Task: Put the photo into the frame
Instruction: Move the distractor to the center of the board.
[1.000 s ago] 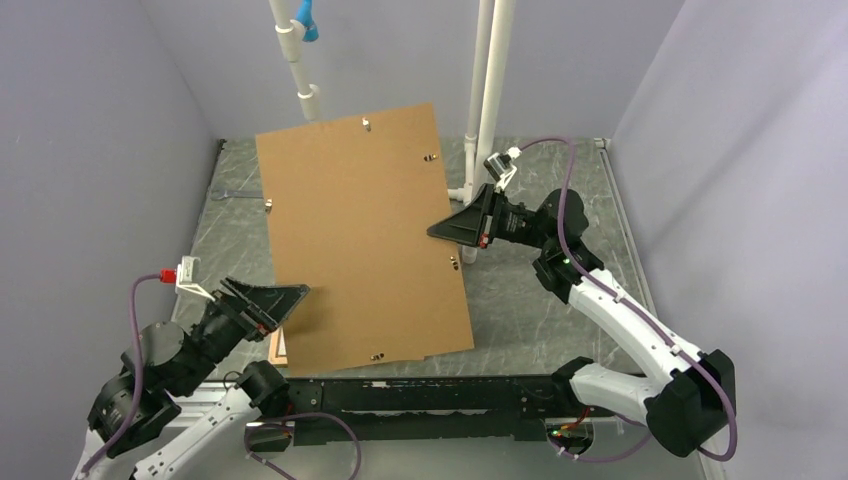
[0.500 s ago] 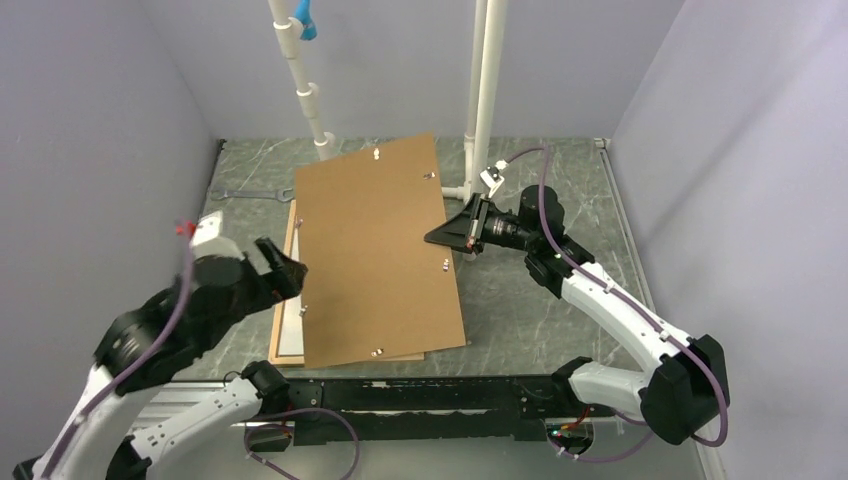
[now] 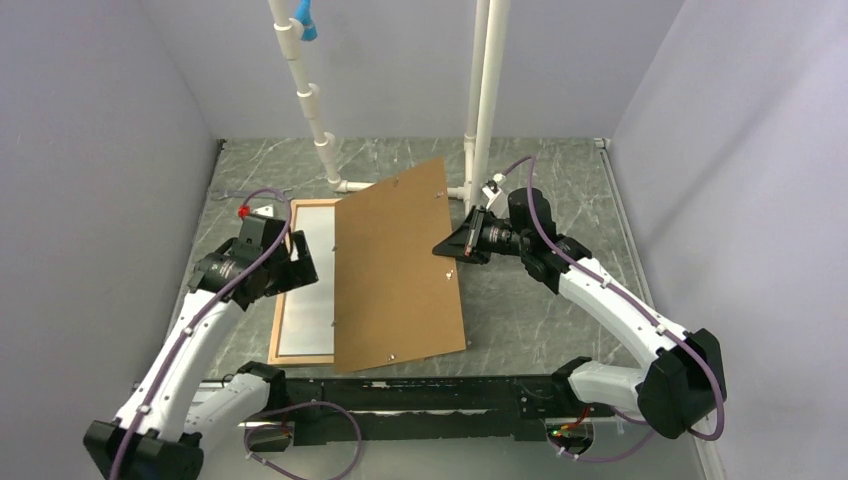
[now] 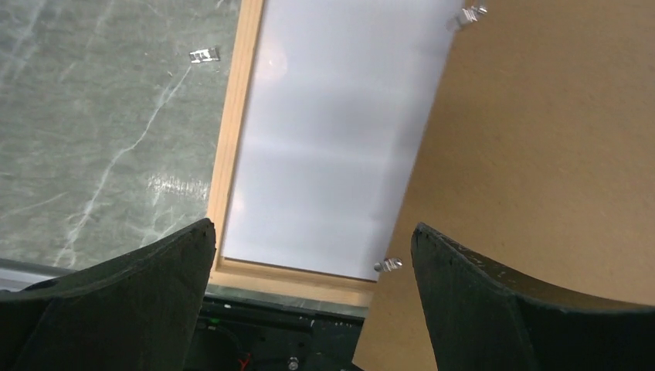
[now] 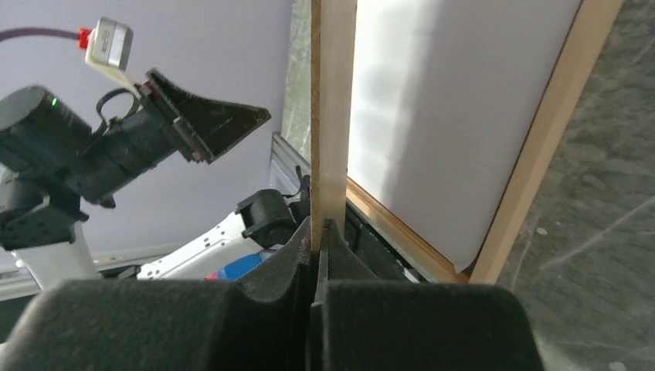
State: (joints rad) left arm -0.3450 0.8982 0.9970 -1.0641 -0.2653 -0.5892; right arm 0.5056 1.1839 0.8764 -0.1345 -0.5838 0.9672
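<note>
While a second ago the plain brown hardboard backing panel [image 3: 395,270] covered nearly the whole picture, it now stands swung to the right and tilted with its right edge held up. This uncovers the thin light wooden frame [image 3: 300,359] lying flat on the grey marbled surface [image 3: 530,320]. The left arm has also come down. Its tool [image 3: 293,265] hangs over the frame's left side with jaws wide apart, holding nothing. The right tool [image 3: 447,246] is clamped tight on the panel's right edge. The large white-backed photo [image 3: 312,320] lies inside the frame, blank side up, smooth and flat with a soft glare. Its printed face is out of sight and its right part is hidden behind the panel. It looks seated, so laying the panel down likely remains.
</note>
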